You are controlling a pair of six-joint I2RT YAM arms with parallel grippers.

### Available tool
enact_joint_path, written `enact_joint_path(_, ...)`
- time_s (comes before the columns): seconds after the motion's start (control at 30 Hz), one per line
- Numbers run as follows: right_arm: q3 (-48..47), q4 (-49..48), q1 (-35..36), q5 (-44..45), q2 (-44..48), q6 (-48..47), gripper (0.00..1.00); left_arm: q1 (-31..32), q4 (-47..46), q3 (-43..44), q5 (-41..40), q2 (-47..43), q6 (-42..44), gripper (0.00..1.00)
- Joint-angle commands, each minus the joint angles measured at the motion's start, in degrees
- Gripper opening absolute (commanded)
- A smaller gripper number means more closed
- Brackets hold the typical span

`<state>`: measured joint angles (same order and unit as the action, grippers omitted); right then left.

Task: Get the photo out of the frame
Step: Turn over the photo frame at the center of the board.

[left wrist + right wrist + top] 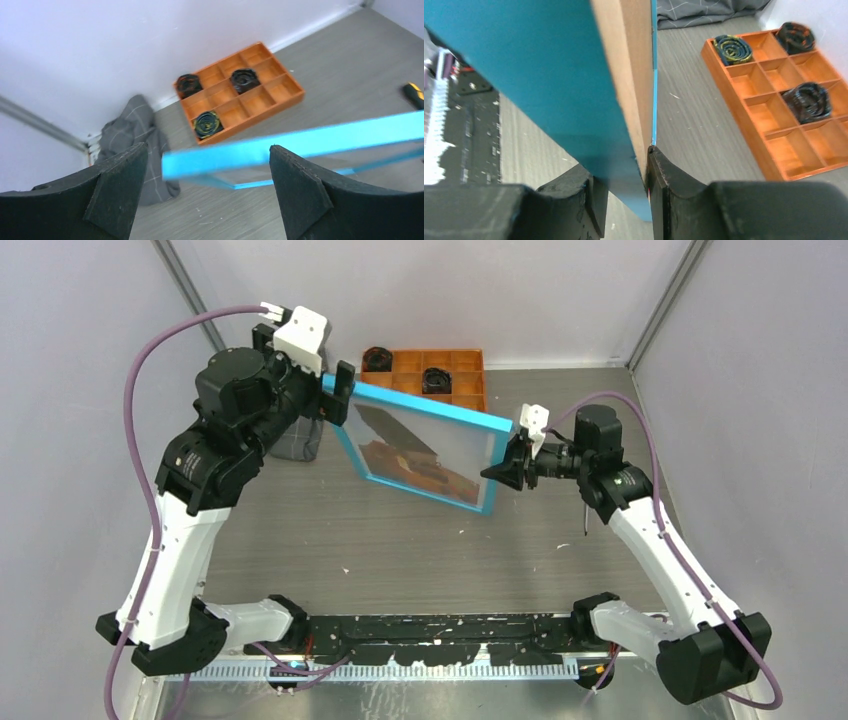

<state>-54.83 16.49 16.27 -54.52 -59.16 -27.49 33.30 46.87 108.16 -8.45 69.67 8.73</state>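
Note:
The frame (420, 445), with its bright blue border, is held tilted above the table. Orange and dark patches show inside the border in the top view; I cannot tell whether they are the photo. My right gripper (505, 468) is shut on the frame's right edge. In the right wrist view its fingers (626, 175) pinch the blue face and the wood-coloured rim (636, 75). My left gripper (337, 395) stands open at the frame's upper left corner. In the left wrist view that blurred blue edge (280, 145) crosses the gap between the fingers (207, 165), clear of the left finger.
An orange compartment tray (465, 375) with black coils sits at the back by the wall, also seen as the tray (290, 97) from the left wrist. A grey cloth (297, 440) lies left of it. A small yellow-and-black tool (414, 94) lies on the table at the right.

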Motion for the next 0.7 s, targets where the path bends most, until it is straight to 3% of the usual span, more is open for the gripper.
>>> enact_joint_path(0.0,-6.26,8.06,-0.44,-2.68,-2.58,14.79,0.01,-1.63,-5.56,-2.19,-9.42,-1.73,-3.46,0.92)
enact_joint_path(0.23,-14.29,15.03,-4.61,-3.47,-7.54,24.81,0.01,-3.36,-6.58,-4.12,-11.43,-3.12,-5.17,0.93)
enact_joint_path(0.47,-16.67,14.96,-15.09,-12.92,-12.06,40.22,0.01,-3.84,-6.95,-6.65,-11.04,-3.48,-5.96,0.93)
enact_joint_path(0.53,-18.22,20.66,-17.94,-14.06,-14.48,39.17,0.01,-3.94,-6.96,-7.81,-10.89,-3.53,-6.14,0.93)
enact_joint_path(0.67,-23.1,39.32,-22.25,-13.46,-21.0,27.6,0.01,-4.11,-7.76,-10.31,-10.58,-3.74,-6.6,0.93)
